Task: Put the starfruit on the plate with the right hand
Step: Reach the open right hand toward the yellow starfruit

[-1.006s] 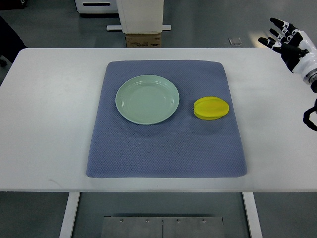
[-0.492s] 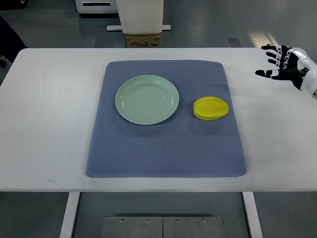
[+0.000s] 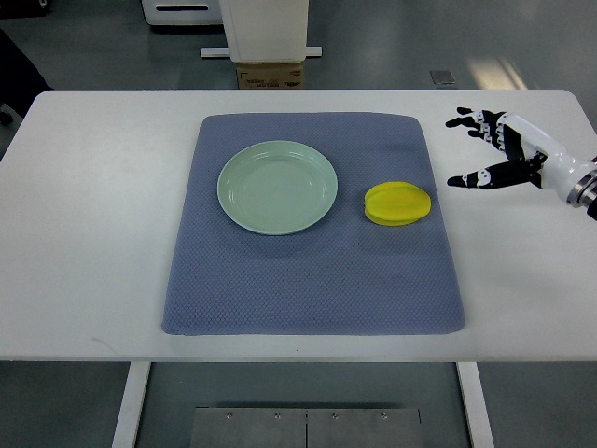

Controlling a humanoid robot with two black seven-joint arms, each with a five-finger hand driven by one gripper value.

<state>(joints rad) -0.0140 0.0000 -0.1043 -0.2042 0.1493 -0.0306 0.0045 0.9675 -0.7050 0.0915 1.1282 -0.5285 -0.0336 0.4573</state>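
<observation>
A yellow starfruit (image 3: 398,203) lies on the blue-grey mat (image 3: 313,280), right of centre. The pale green plate (image 3: 277,187) rests on the mat to the starfruit's left, with nothing on it. My right hand (image 3: 464,149) comes in from the right edge over the white table, just past the mat's right border. Its fingers are spread and hold nothing. It hovers a short way right of the starfruit and slightly farther back. The left arm does not show.
The white table (image 3: 93,233) extends well beyond the mat on both sides. A cardboard box (image 3: 270,75) and a white stand (image 3: 263,28) sit on the floor behind the table's far edge.
My right hand has moved left and nearer from the table's far right corner, closing much of the distance to the starfruit. Its fingers stay spread. The starfruit and plate have not moved.
</observation>
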